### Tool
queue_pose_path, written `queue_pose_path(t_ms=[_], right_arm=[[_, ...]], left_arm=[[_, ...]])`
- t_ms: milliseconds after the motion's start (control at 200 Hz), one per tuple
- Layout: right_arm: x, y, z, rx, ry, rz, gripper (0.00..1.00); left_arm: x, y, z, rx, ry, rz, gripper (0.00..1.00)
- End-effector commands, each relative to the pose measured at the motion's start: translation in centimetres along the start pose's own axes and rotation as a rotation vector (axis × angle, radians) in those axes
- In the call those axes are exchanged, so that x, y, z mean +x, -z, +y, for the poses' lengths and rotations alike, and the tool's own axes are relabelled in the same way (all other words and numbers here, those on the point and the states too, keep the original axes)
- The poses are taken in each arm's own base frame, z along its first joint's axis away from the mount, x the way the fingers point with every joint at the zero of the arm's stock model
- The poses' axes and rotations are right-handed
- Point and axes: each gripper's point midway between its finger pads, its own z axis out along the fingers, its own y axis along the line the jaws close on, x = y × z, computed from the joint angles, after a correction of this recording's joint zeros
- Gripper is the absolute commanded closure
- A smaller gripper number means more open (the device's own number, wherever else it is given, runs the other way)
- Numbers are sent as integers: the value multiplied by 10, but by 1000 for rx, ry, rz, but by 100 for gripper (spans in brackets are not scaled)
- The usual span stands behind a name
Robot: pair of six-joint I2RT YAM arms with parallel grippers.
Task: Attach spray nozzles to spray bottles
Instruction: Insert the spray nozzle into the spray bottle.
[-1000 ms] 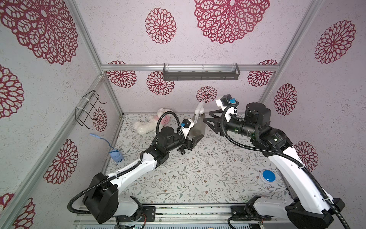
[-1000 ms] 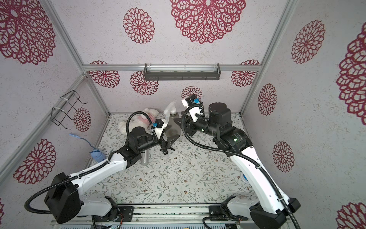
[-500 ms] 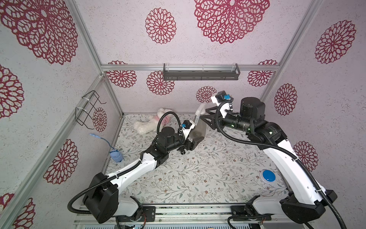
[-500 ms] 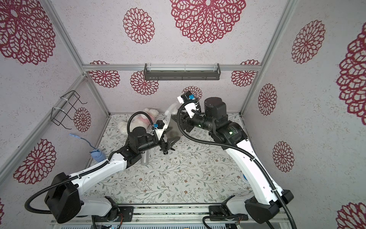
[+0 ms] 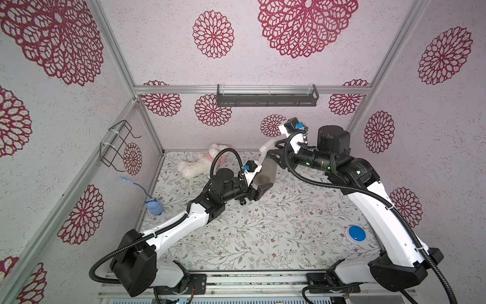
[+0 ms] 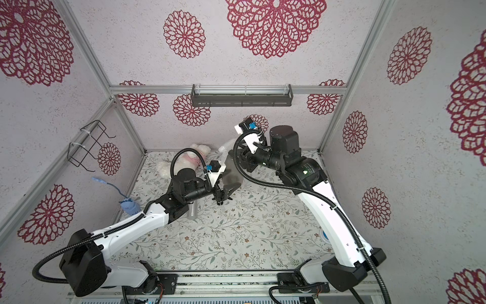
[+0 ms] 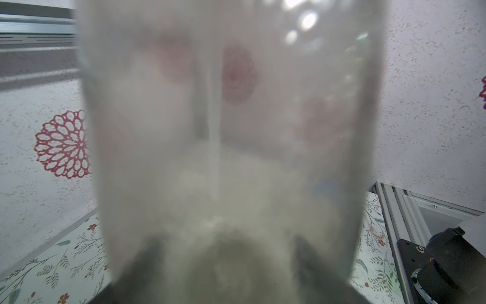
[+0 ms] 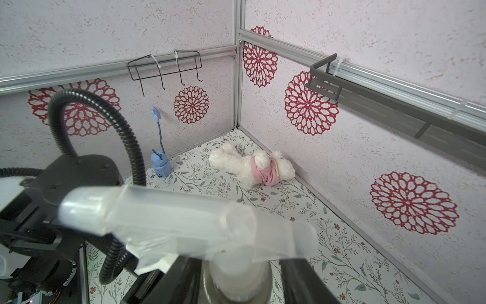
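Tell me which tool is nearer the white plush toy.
Left. The left tool holds the smoky bottle beside the white plush toy; the right tool sits farther off, at the clear nozzle.

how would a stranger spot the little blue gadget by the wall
Start at the black wire rack on the left wall, then drop to the floor beneath it. There stands the blue gadget, the only blue thing on that side, with a thin stalk rising along the wall.
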Motion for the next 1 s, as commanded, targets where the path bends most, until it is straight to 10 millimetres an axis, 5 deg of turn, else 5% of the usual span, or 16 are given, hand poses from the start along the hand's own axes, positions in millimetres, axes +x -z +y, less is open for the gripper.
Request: queue_pose_path(t_ms=[0, 300, 996], right_arm=[[-15, 6, -4, 20, 21, -42, 55], [-3, 11, -2, 31, -46, -59, 69], [-13, 32, -11, 83, -284, -383, 73]], left_arm=[[-11, -3, -2, -3, -42, -16, 46], [-21, -1, 8, -72, -68, -45, 47], [-34, 3, 13, -113, -57, -116, 47]])
